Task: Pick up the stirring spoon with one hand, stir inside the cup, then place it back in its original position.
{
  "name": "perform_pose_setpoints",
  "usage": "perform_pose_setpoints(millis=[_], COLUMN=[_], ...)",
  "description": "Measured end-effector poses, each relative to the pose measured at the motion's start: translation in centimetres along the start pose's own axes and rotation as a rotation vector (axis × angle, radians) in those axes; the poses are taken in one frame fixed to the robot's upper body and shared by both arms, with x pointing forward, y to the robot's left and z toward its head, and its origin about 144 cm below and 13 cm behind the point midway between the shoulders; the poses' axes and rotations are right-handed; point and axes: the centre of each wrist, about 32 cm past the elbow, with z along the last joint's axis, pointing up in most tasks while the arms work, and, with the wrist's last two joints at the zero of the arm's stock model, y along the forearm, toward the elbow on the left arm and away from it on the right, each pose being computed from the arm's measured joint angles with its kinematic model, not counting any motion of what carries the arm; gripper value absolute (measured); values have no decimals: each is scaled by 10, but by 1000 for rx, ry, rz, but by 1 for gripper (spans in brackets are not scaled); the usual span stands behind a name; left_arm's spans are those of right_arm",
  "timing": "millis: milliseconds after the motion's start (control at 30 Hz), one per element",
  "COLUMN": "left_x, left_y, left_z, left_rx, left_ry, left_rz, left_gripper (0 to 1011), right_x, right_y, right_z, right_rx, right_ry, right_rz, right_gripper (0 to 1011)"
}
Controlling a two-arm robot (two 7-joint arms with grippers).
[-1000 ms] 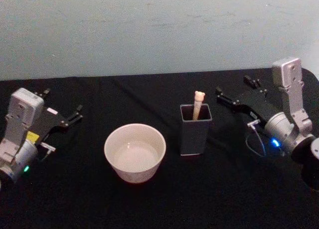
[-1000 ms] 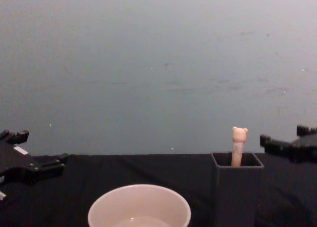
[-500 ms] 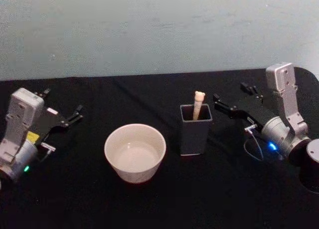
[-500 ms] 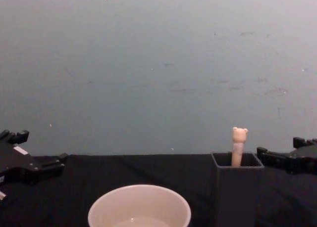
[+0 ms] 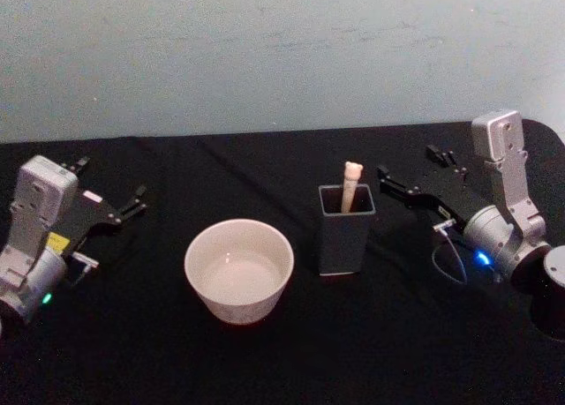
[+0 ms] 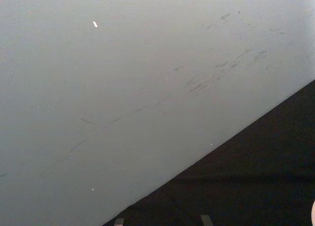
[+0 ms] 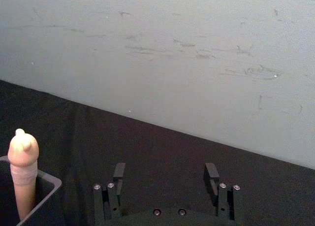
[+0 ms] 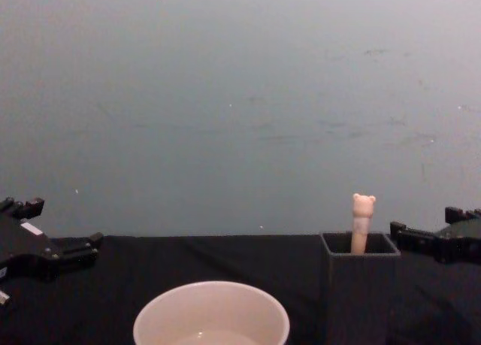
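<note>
The stirring spoon [image 5: 350, 184] stands nearly upright in the dark grey holder [image 5: 345, 231], its long axis running vertically with a slight lean. Only the beige handle and bear head project above the rim; the metal bowl is hidden inside. In the right wrist view the bear head [image 7: 22, 148] sits off to one side of my open jaws, not between them, so the gripper is not yet lined up on the handle.

The holder stands on the black desk [image 5: 388, 334], just right of the cream cup [image 5: 238, 268]. The two stand close but apart.

My right gripper [image 5: 408, 176] is the nearer one. It hovers to the right of the holder, at roughly the height of the spoon's top in the chest view [image 8: 425, 238], with its fingers spread and empty, pointing toward the spoon. The spoon lies to the left of this gripper, with a clear gap between them.

My left gripper [image 5: 113, 193] is parked well apart at the left edge of the desk, beyond the cup, its fingers also spread and holding nothing.

Judgement: the pickup falls to the right arm. The approach needs a leftward shift to bracket the exposed handle below the bear head, followed by a lift along the spoon's vertical axis to clear the holder rim.
</note>
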Motion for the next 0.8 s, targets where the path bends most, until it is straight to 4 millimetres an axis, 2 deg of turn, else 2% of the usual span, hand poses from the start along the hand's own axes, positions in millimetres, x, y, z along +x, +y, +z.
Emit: perform_pose_setpoints(millis=[800], left_x=[0], left_y=[0], left_z=[0], left_rx=[0], left_ry=[0], left_rz=[0], left_gripper=[1001], right_x=[0], right_y=[0], right_z=[0], right_rx=[3], right_ry=[0], right_rz=[0], right_gripper=[1002])
